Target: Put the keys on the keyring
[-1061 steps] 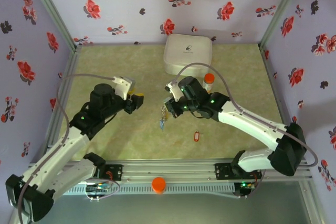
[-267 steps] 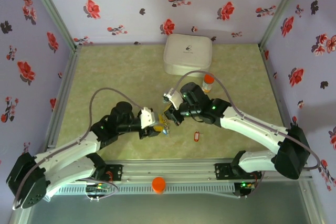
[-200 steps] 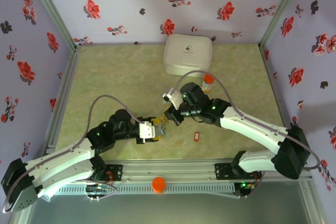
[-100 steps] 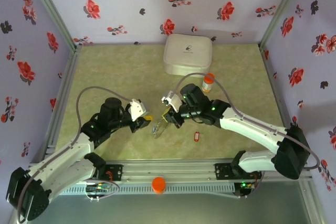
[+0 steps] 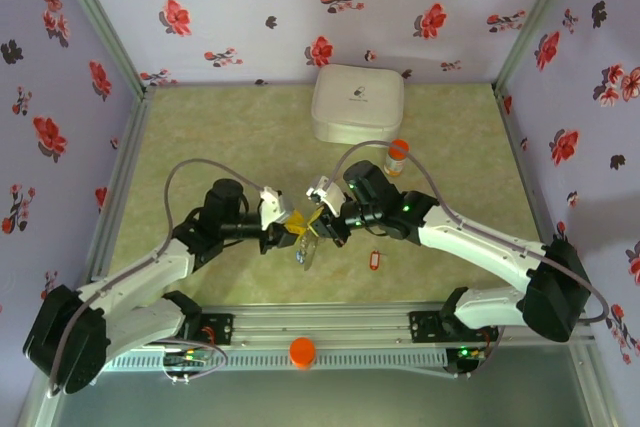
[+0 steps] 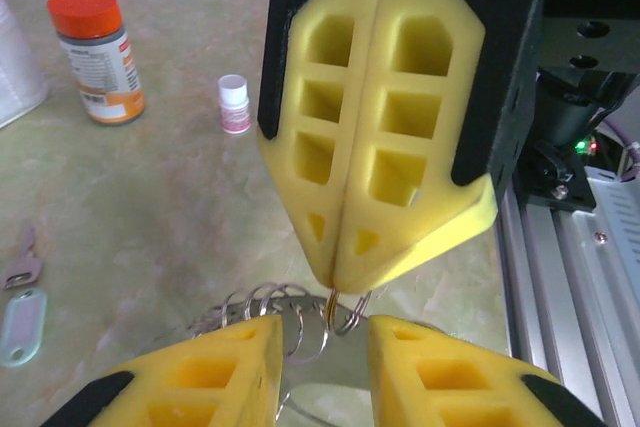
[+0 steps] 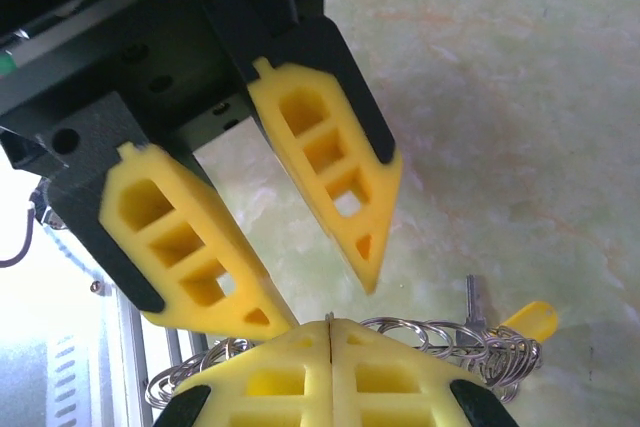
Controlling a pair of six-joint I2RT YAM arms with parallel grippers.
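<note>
My right gripper (image 5: pixel 318 224) is shut on the keyring (image 6: pixel 300 322), a dark hoop strung with silvery loops that hangs below its fingertips. In the right wrist view the shut pads (image 7: pixel 290 377) cover the middle of the keyring (image 7: pixel 440 335); a silvery key (image 7: pixel 474 297) with a yellow tag lies on the table behind it. My left gripper (image 6: pixel 322 362) is open, its fingertips either side of the hoop just under the right fingers (image 6: pixel 375 147). A red key (image 5: pixel 375 260) lies on the table. A pale blue key (image 6: pixel 20 312) and a silvery key (image 6: pixel 24 257) lie there too.
An orange-capped bottle (image 5: pixel 397 156) and a tiny white cap (image 6: pixel 233 104) stand behind the grippers. A white rounded box (image 5: pixel 357 103) sits at the back. The aluminium rail (image 6: pixel 590 277) runs along the near edge, close to the left gripper.
The left gripper has swung right again to meet the right gripper, and its jaws have narrowed around the hoop. The right gripper has stayed put, shut on the keyring.
</note>
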